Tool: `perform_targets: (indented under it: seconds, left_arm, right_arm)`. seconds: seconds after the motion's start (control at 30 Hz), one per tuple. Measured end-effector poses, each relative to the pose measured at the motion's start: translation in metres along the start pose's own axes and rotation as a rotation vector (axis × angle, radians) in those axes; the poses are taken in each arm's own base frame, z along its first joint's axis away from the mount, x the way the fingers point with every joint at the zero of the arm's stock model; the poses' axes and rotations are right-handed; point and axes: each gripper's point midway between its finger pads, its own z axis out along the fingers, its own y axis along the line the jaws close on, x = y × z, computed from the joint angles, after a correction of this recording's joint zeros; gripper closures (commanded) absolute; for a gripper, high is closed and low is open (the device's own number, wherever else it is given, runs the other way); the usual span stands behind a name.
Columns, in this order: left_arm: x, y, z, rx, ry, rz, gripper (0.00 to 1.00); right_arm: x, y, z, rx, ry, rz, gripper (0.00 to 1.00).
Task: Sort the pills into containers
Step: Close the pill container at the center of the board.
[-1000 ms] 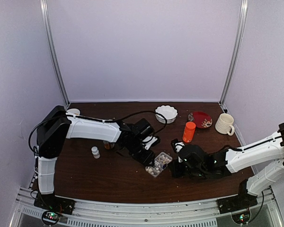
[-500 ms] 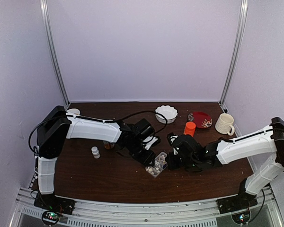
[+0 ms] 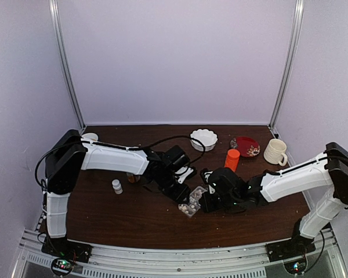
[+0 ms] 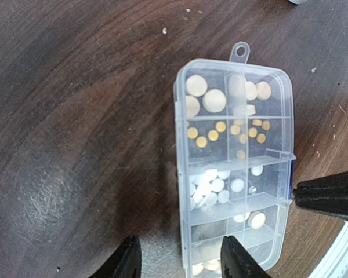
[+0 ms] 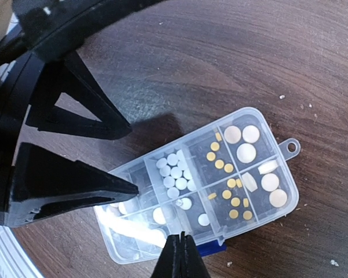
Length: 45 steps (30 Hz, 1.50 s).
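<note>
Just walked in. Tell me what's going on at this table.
Both arms are working at the clear organizer box in the middle of the table. The left gripper hangs over one end of it with jaws open, gripping nothing. The right gripper, jaws shut, has its tip by the box's blue latch. The box already holds pills, grouped by colour.
</note>
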Motion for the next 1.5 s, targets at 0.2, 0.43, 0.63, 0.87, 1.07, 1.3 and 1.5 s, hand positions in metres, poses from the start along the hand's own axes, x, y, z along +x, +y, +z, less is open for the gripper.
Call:
perform_targets:
  seconds: [0.2, 0.43, 0.63, 0.87, 1.07, 1.3, 1.5]
  left_arm:
    - [0.0, 0.0, 0.0, 0.0, 0.0, 0.0, 0.51]
    - [-0.001, 0.0, 0.0, 0.0, 0.001, 0.0, 0.51]
    - [-0.001, -0.002, 0.0, 0.011, 0.003, 0.0, 0.58]
    - [-0.004, -0.013, 0.002, 0.075, -0.006, -0.002, 0.78]
    - [-0.006, -0.011, 0.002, 0.098, -0.008, -0.015, 0.8]
    - [-0.006, -0.009, 0.002, 0.111, -0.005, -0.023, 0.79]
    - [-0.008, -0.011, 0.004, 0.113, -0.014, -0.016, 0.71]
  right_arm:
    - [0.019, -0.013, -0.002, 0.017, 0.034, 0.008, 1.0]
    - [0.036, -0.024, -0.002, 0.028, 0.066, 0.023, 1.0]
    - [0.034, -0.02, 0.004, 0.01, 0.051, 0.029, 1.0]
    - [0.029, -0.015, 0.012, -0.005, 0.034, 0.031, 1.0]
    - [0.027, -0.013, 0.015, -0.013, 0.023, 0.032, 1.0]
    - [0.026, -0.014, 0.016, -0.011, 0.014, 0.033, 1.0]
    - [0.026, -0.02, 0.012, 0.002, -0.008, 0.035, 1.0]
